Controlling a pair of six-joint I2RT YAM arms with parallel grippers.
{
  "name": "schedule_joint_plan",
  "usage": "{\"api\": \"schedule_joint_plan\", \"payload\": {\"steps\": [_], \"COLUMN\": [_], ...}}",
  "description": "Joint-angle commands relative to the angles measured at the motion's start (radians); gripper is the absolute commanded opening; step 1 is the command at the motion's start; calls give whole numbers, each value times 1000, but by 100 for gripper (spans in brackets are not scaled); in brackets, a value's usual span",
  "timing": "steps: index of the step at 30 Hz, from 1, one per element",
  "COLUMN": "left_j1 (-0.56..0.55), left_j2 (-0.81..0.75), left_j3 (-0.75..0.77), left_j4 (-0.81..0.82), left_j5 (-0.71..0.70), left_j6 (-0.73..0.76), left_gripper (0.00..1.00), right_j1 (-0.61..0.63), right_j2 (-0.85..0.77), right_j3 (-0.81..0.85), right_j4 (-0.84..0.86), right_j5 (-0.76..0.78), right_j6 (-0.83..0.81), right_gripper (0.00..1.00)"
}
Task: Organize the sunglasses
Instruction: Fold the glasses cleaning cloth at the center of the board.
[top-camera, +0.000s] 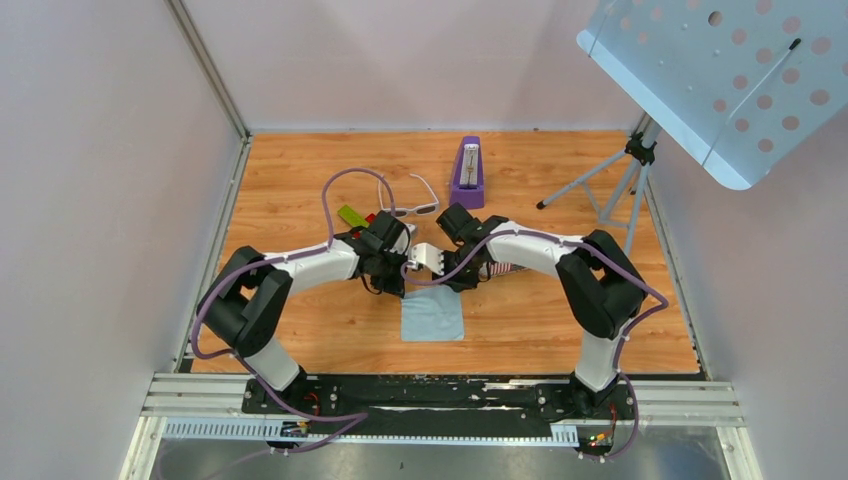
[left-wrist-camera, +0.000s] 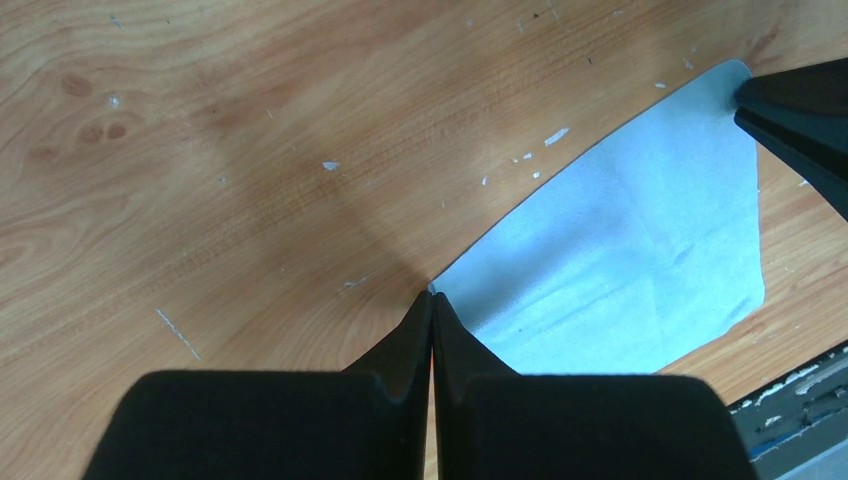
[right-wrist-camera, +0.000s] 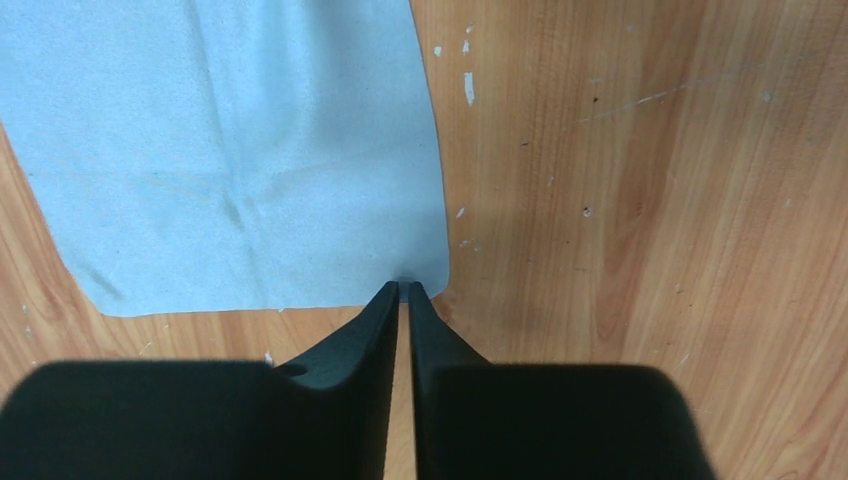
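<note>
The sunglasses (top-camera: 409, 197), a white frame with dark lenses and thin white arms spread open, lie on the wooden table behind both grippers and touch neither. My left gripper (top-camera: 401, 284) is shut, pinching the far left corner of the light blue cloth (top-camera: 432, 316). In the left wrist view its tips (left-wrist-camera: 432, 296) meet on that corner of the cloth (left-wrist-camera: 620, 280). My right gripper (top-camera: 459, 283) is shut on the far right corner. In the right wrist view its tips (right-wrist-camera: 403, 288) close on the cloth (right-wrist-camera: 230, 160). The cloth lies flat.
A purple metronome (top-camera: 467, 172) stands at the back centre. A green object (top-camera: 350, 214) lies left of the sunglasses. A striped case (top-camera: 500, 268) shows partly under the right arm, with a white piece (top-camera: 427, 258) between the grippers. A music stand (top-camera: 720, 75) rises at the right.
</note>
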Motion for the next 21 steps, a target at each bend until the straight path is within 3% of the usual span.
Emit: {"api": "schedule_joint_plan", "payload": {"steps": [1, 3, 16, 21], "left_j1": [-1, -1, -1, -1], "left_j2": [26, 36, -57, -80], "left_j3": [52, 63, -12, -16], "left_j4": [62, 71, 213, 193], "left_j5": [29, 37, 88, 77], "left_j6": [0, -4, -37, -30], "left_gripper": [0, 0, 0, 0], "right_j1": [-1, -3, -4, -3], "right_j2": [65, 55, -84, -99], "right_j3": [12, 7, -69, -85], "right_j4": [-35, -35, -17, -1], "right_j5": [-21, -27, 0, 0], "right_j6": [-40, -46, 11, 21], "right_gripper": [6, 0, 0, 0]}}
